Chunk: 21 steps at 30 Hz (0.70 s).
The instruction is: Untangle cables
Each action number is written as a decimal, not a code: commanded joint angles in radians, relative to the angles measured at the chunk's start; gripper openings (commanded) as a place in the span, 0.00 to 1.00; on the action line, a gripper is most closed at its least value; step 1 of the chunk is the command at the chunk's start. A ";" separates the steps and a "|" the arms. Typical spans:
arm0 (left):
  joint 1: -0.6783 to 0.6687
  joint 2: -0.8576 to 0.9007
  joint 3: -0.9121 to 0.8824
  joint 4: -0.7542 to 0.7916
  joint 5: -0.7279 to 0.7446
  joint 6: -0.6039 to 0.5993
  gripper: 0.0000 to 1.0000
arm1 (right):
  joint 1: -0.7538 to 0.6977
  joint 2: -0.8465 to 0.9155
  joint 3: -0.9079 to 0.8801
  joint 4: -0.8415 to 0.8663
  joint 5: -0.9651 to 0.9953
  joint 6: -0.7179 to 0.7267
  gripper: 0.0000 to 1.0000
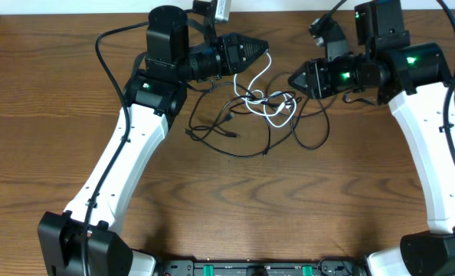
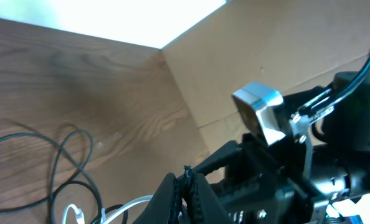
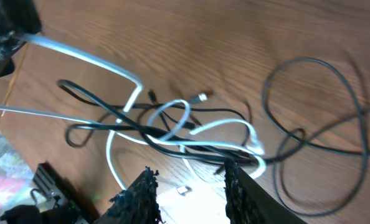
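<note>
Where the cables [image 1: 267, 103] lay tangled at upper centre of the desk [image 1: 235, 207], left jaws were clenched on the white cable [image 3: 255, 140], its run slack and curved. Right jaws stood released, parted just above the black cables [image 3: 104, 126].

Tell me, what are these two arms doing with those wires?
Two robot arms are sorting out a knot of thin cables on the wooden table. The left tool is shut on the white cable, holding it raised but slack. The right tool hangs open over the knot, where the white cable loops through the black cables. Nothing is untangled yet.
</note>
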 commanded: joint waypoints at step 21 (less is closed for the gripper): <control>0.005 -0.008 0.019 0.238 0.041 -0.360 0.08 | 0.138 0.141 0.005 0.155 -0.109 -0.010 0.36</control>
